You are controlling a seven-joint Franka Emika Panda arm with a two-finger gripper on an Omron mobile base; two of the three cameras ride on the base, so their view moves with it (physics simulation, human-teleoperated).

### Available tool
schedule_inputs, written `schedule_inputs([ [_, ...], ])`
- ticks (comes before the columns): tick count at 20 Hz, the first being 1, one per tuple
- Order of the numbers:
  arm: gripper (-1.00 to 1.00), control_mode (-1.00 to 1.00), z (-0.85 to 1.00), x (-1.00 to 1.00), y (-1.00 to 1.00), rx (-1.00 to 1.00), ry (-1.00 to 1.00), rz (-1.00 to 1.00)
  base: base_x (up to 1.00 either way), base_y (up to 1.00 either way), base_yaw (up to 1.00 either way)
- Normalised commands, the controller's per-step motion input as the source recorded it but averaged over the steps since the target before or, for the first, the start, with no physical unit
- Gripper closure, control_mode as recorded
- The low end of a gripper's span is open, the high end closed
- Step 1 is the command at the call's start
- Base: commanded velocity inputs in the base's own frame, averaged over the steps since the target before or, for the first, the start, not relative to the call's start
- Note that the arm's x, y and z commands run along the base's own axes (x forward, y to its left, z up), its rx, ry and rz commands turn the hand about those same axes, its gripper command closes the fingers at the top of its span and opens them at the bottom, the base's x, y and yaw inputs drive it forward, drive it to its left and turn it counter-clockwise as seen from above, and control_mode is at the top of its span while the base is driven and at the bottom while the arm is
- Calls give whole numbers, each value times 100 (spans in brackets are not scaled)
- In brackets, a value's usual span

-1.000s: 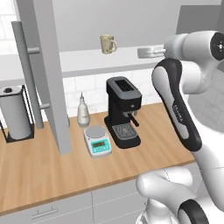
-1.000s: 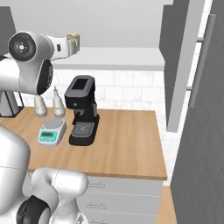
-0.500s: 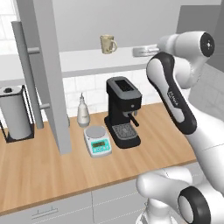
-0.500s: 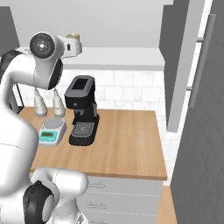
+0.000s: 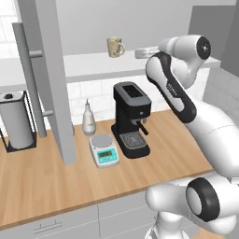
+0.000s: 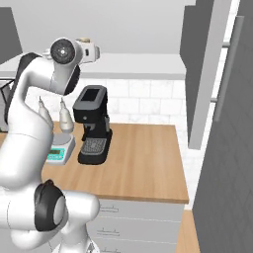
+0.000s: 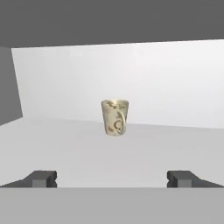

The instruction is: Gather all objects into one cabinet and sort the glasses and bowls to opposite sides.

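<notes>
Beige glazed mug (image 7: 115,117), probably ceramic, stands upright on the pale shelf (image 5: 93,63) of the open cabinet, in the upper middle of the left base view and dead centre of the hand view. Judged rigid, light enough for one gripper, brittle if knocked or dropped, and likely slick on its glaze. Slight taper, wider at the rim, so a pinch could creep upward; best taken across the body at mid-height, fingers clear of the handle. In the hand view the handle seems to face toward the camera or slightly right, though the rendering is too soft to be sure. In the left base view the handle (image 5: 122,47) points to the right of the frame.

Gripper (image 7: 111,178) fully spread, nothing between the fingertips (image 7: 43,178), lined up on the mug but well apart from it, with bare shelf between. In the left base view the hand sits at the upper right, level with the shelf, just right of the mug.

Cabinet door (image 5: 49,79) hangs open at the left of that view, its long bar handle (image 5: 29,79) vertical.

Writing: brownish swirls decorate the mug (image 5: 114,46), not legible as letters. A small grey mark on the arm's forearm cannot be read. Kitchen scale (image 5: 104,150) on the tabletop (image 5: 56,177) shows a greenish display, no digits made out. Coffee machine (image 5: 131,119) carries no visible brand.
</notes>
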Motion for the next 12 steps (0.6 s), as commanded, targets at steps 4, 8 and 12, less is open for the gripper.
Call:
schedule_inputs([
  [4, -100, -100, 0, 73, -2, 0, 0, 4, 0, 0, 0],
  [8, -100, -100, 8, 60, 0, 0, 0, 8, 0, 0, 0],
  [12, -100, -100, 0, 47, 0, 0, 0, 14, 0, 0, 0],
])
